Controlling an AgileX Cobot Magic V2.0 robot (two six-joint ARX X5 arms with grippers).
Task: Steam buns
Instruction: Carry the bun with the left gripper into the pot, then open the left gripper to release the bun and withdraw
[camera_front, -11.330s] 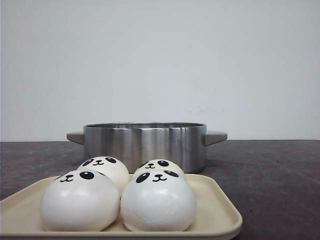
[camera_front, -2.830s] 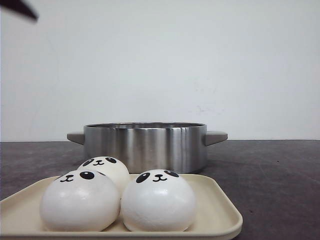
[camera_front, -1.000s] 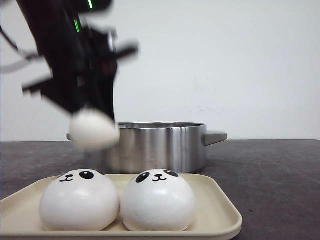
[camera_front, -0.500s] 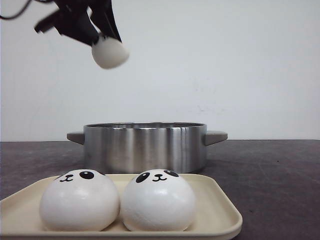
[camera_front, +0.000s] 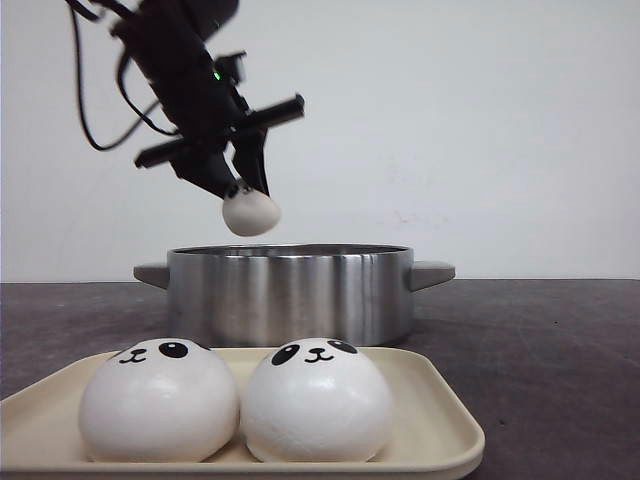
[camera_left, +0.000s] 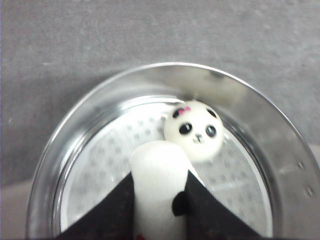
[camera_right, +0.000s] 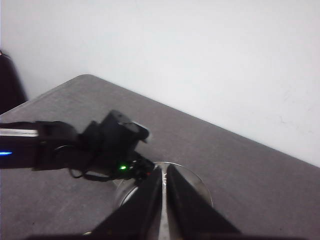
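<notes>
Your left gripper (camera_front: 245, 192) has its jaws squeezed on a soft white bun (camera_left: 159, 180) above the shiny round steel pot (camera_front: 290, 290), so lower it beside the panda-face bun (camera_left: 195, 131) under the jaws, then let go gently.

No words, brand names, labels or numbers can be read anywhere in these views. The only markings are printed panda faces of black eyes, nose and mouth on the two buns (camera_front: 160, 400) on the tray (camera_front: 440, 430), black marks on the held bun, and a face with a small pink bow on the bun (camera_left: 194, 131) lying inside the pot (camera_left: 285, 165).
</notes>
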